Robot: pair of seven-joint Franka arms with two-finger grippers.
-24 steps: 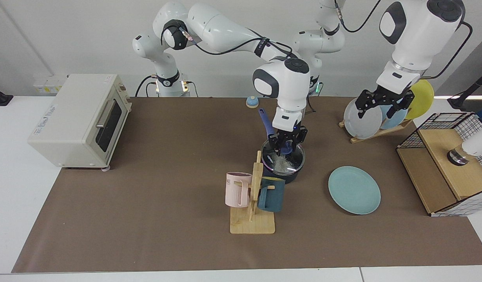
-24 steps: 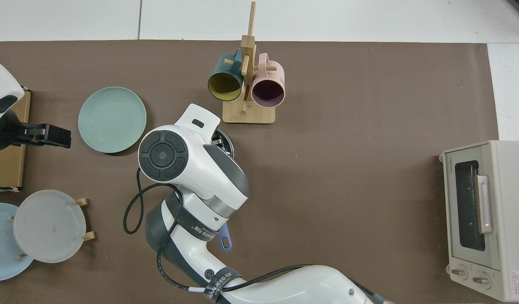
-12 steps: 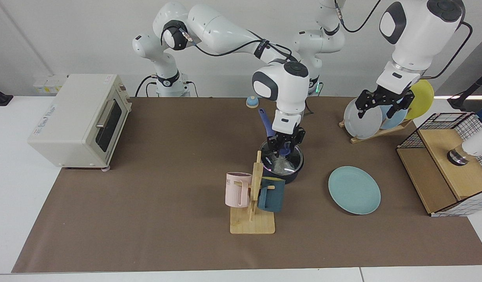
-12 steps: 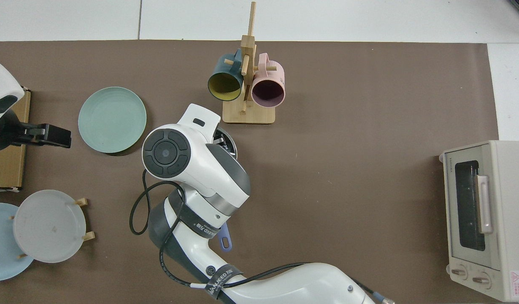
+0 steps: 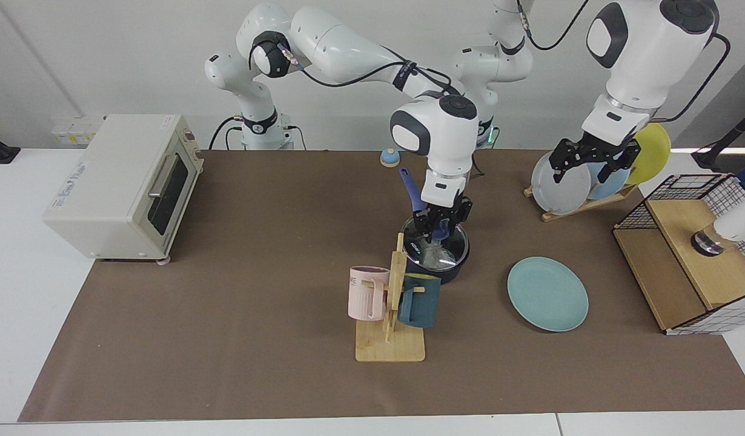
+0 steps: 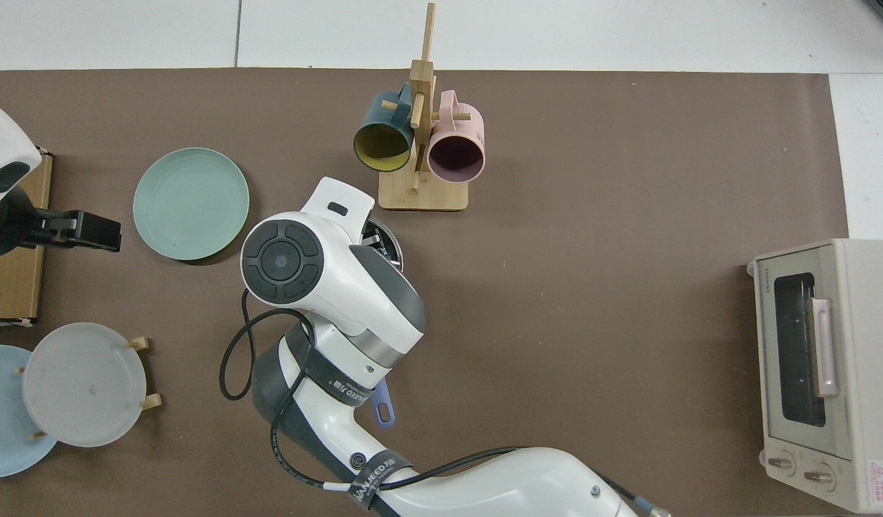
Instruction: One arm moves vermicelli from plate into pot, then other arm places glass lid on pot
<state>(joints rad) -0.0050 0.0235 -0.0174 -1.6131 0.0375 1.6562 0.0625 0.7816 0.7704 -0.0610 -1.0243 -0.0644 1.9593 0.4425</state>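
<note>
Holding still, right gripper point(image 5: 440, 225) straddles glass lid point(image 5: 436, 247) knob over pot point(image 5: 450, 271).

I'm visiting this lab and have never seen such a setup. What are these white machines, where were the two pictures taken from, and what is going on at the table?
They are two robot arms, each ending in a two-finger gripper. One picture looks across the table at them, the other straight down. The right gripper is at the blue knob of the glass lid, which sits on the pot; the white vermicelli shows through the glass. Whether it still grips the knob, I cannot tell. The left gripper waits raised and open near a rack of plates. The teal plate lies bare. A mug stand and a toaster oven also stand there.
</note>
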